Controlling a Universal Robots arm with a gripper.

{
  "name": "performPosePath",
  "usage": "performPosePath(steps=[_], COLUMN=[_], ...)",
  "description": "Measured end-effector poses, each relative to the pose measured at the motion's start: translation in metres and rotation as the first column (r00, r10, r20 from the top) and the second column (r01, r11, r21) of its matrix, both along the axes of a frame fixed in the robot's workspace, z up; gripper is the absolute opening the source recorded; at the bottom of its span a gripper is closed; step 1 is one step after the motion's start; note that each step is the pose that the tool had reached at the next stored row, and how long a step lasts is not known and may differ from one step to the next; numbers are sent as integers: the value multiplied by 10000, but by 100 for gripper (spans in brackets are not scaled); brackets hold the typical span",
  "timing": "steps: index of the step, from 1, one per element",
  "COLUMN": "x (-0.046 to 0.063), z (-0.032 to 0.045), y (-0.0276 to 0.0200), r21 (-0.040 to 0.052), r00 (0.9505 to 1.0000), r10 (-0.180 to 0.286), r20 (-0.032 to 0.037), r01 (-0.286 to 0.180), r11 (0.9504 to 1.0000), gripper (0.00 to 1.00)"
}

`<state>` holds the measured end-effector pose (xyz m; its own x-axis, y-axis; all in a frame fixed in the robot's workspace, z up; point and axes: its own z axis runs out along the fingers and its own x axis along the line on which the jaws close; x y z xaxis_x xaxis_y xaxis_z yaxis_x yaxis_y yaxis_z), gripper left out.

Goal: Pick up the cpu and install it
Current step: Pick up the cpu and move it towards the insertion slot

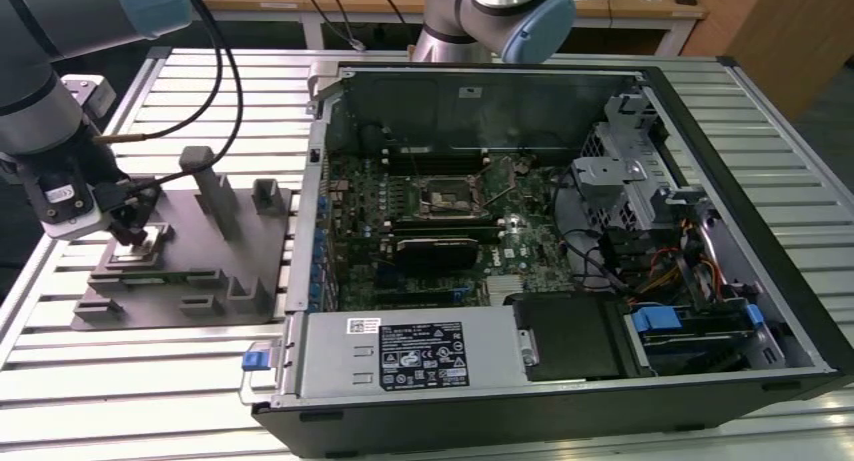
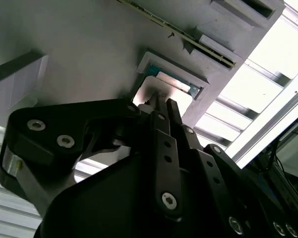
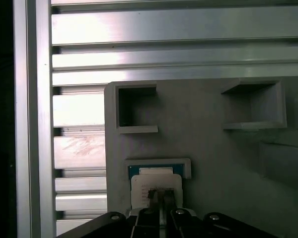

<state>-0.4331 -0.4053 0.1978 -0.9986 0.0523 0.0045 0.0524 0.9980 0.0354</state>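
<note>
In the first wrist view you see only part of the cpu [image 3: 156,178]: the gripper [image 3: 161,197] covers its near edge, and the gripper's body runs off the picture's edge. In the second wrist view the gripper [image 2: 159,106] hides most of the cpu [image 2: 176,83]. In the exterior view the cpu [image 1: 150,243] is too small to judge its seating in the grey tray [image 1: 154,311].

A robotics lab: slatted aluminium bench [image 1: 134,381], opened computer case [image 1: 507,106], robot arm [image 1: 514,16].

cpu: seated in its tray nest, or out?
In. The cpu lies flat inside its raised frame on the grey tray, with the gripper right over its top face.
</note>
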Motion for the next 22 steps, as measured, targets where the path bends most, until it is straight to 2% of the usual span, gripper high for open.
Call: performPosePath(steps=[2,3,5,6,9,10,11,14,22], x=[0,0,0,0,0,0,0,0,0], z=[0,0,0,0,0,0,0,-2,-45], y=[0,0,0,0,0,0,0,0,0], r21=[-1,-2,-3,-4,-5,-6,-7,-10,-35], r00=[10000,10000,10000,10000,10000,10000,10000,10000,10000], r10=[0,0,0,0,0,0,0,0,0], r20=[1,0,1,1,1,0,0,-1,67], r01=[0,0,0,0,0,0,0,0,0], r11=[10000,10000,10000,10000,10000,10000,10000,10000,10000], gripper=[29,29,41,41,53,53,59,59,59])
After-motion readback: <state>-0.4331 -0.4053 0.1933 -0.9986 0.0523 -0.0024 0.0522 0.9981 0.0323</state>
